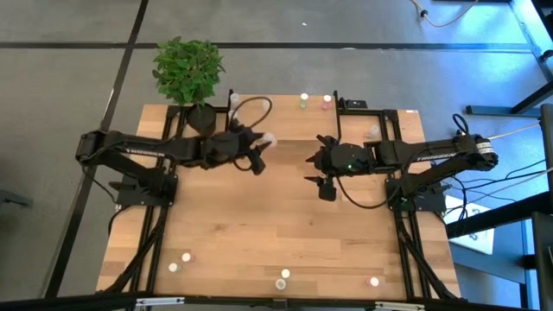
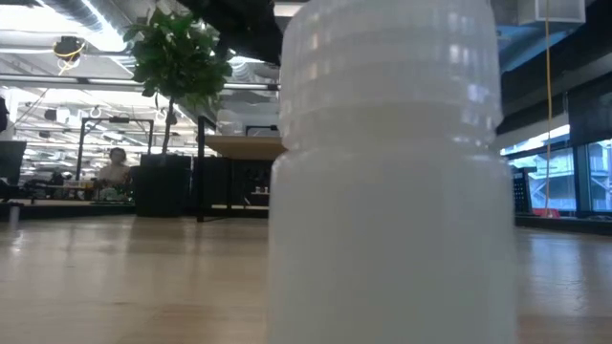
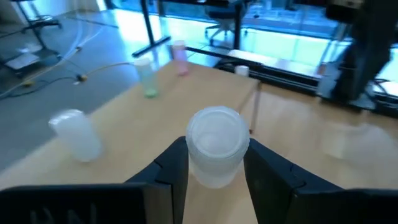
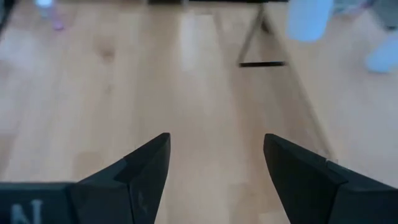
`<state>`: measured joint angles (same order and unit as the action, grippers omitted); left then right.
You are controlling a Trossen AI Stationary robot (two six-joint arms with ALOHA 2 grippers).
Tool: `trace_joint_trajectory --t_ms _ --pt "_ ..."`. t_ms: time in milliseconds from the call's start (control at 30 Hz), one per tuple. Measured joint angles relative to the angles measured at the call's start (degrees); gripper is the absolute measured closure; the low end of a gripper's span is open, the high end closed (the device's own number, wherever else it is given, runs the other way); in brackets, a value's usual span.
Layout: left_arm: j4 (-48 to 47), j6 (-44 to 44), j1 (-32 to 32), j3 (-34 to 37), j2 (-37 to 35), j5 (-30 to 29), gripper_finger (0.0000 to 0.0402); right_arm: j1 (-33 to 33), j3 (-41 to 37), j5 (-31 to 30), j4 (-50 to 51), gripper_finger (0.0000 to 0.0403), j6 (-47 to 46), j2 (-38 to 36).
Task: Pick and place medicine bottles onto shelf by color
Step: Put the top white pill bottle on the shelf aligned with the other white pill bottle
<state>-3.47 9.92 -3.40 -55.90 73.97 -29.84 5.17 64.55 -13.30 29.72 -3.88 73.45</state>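
My left gripper [image 1: 262, 149] hangs over the table's far middle, shut on a white-capped medicine bottle [image 3: 216, 142]. My right gripper [image 4: 217, 155] stands open over bare wood to its right, with nothing between its fingers. A green bottle [image 1: 304, 101] and a pink bottle [image 1: 326, 102] stand by the far edge on the shelf [image 2: 244, 145], a light board on thin black legs. Another whitish bottle [image 3: 74, 134] stands to one side in the left wrist view. Several more bottles [image 1: 285, 275] stand upright along the near edge. My left gripper pinches the bottle's body [image 3: 214, 168] between its two fingers, just under the cap. The fingers come from the table's left, slanting a little downward. The bottle is clear of the table and roughly upright, its cap above the fingers.
A potted plant [image 1: 188, 73] stands at the far left corner. One bottle [image 2: 392, 172] stands right in front of the low camera and blocks most of that view. A white bottle [image 1: 373, 131] stands near the right arm. Bare wood lies between the grippers and the near row.
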Motion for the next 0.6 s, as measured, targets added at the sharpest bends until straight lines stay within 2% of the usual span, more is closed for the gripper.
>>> trace_joint_trajectory --t_ms 233,367,600 --pt "-7.81 -0.46 -5.78 -5.03 0.33 0.1 0.028 -0.02 -0.01 -13.31 -0.43 0.0142 -2.09 0.0" --pt "-9.03 0.31 -9.13 -5.09 0.85 2.96 0.028 -0.02 -0.02 -19.53 -0.44 0.0142 -3.45 0.0" --pt "-9.01 0.35 -11.44 -5.07 4.2 4.7 0.028 -0.02 -0.02 -21.53 -0.72 0.0142 -3.6 0.0"
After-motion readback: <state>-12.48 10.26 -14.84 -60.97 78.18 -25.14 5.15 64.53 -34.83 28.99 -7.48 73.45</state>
